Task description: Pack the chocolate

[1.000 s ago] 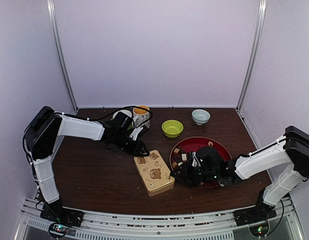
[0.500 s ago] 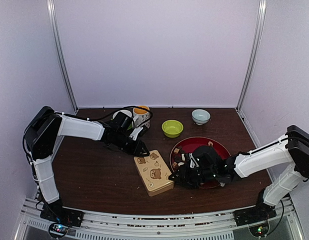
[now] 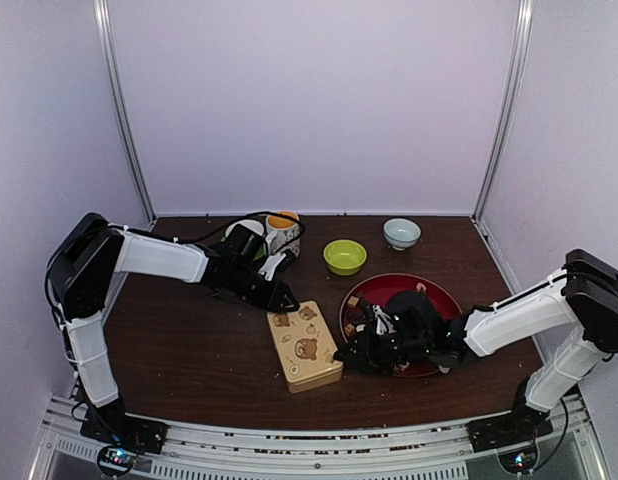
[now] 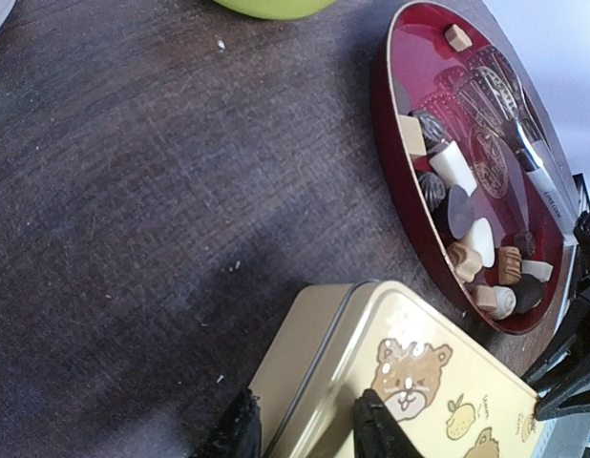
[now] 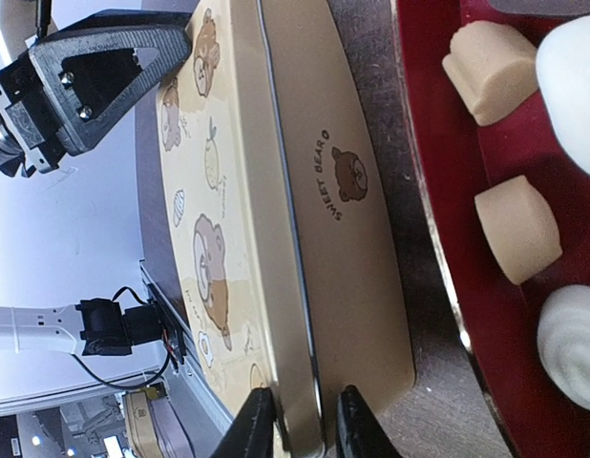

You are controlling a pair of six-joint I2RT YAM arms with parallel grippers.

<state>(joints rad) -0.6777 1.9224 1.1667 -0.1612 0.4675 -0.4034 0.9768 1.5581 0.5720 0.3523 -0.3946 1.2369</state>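
Observation:
The chocolate (image 4: 454,170), several tan, dark and cream pieces, lies along the near rim of a red plate (image 3: 434,296); four pale pieces (image 5: 517,229) show in the right wrist view. A closed cream tin with bear prints (image 3: 305,346) lies left of the plate. My left gripper (image 4: 307,434) straddles the tin's far corner (image 4: 371,334), one finger at the side wall, one on the lid. My right gripper (image 5: 305,426) pinches the lid rim at the tin's near end (image 5: 276,286); in the top view it (image 3: 341,358) sits between tin and plate.
Silver tongs (image 4: 524,143) lie in the plate beside crinkled paper liners. A green bowl (image 3: 345,257), a pale bowl (image 3: 401,233) and a cup with an orange top (image 3: 281,229) stand at the back. The table's front edge is close in front of the tin.
My right gripper has slid slightly left with the tin's near end. The tin has turned slightly. The left arm has stayed in place.

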